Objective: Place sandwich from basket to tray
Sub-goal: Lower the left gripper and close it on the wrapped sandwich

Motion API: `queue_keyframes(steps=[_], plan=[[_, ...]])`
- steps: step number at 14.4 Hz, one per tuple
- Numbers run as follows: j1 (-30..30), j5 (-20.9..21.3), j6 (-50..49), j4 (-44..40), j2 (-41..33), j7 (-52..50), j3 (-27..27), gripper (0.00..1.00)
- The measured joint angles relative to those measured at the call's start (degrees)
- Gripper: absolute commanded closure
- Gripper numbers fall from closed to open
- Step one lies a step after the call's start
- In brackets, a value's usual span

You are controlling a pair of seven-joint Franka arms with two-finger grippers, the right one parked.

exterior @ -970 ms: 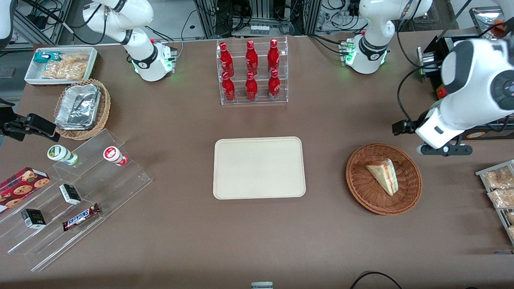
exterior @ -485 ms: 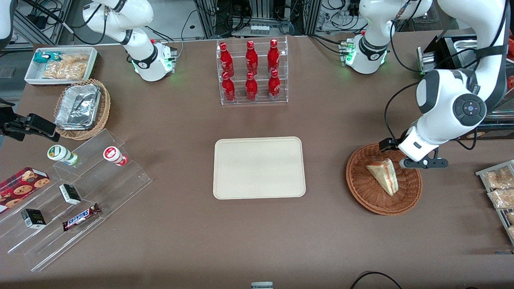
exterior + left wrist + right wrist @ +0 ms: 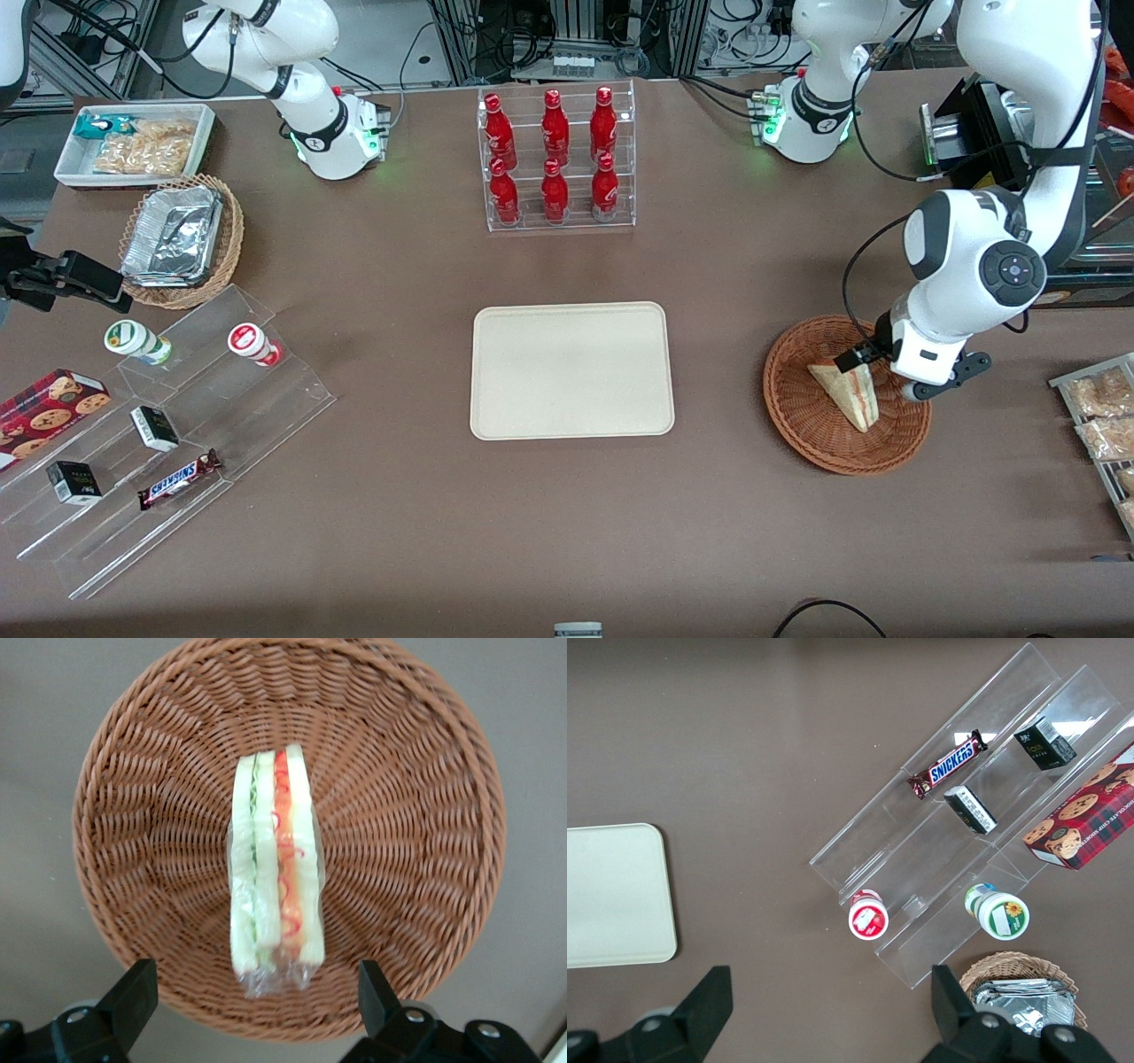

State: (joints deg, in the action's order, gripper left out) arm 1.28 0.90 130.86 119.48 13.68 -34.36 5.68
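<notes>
as the end effector [image 3: 252,1010] hovers, fingers spread wide, over the wrapped sandwich [image 3: 275,868] | risk: slick film slipping, wedge dropping in wicker basket [image 3: 425,815] short of tray [image 3: 571,369]

The working arm is built of glossy white rounded shells with dark grey bands at the joints. Its large elbow housing carries a round dark cap with a small ring of pale button marks. A thin black cable loops from the forearm down to the wrist. The gripper [image 3: 879,372] is a white block with black mounts; its fingers [image 3: 133,997] are matt black, wedge-shaped, with small silver screws at their bases. The round white base shows a black band and green lights.
</notes>
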Motion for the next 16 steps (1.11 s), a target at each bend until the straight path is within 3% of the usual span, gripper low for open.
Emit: queue_keyframes(steps=[3, 6, 7, 8, 9, 10, 12, 16], plan=[[-0.02, 0.00, 5.01, 0.06, 2.46, -10.40, 0.20, 0.00], [-0.02, 0.00, 6.71, 0.07, 4.84, -13.19, 0.28, 0.00], [-0.02, 0.00, 6.73, 0.07, 5.44, -13.33, 0.28, 0.06], [-0.02, 0.00, 6.76, 0.07, 5.98, -13.39, 0.28, 0.31], [-0.02, 0.00, 6.78, 0.07, 6.39, -13.40, 0.28, 0.65], [-0.02, 0.00, 6.79, 0.07, 6.63, -13.40, 0.28, 0.85], [-0.02, 0.11, 6.79, 0.04, 6.68, -12.82, 0.29, 0.94], [-0.01, 0.14, 4.25, -0.73, 6.37, -5.70, 0.25, 0.98]])
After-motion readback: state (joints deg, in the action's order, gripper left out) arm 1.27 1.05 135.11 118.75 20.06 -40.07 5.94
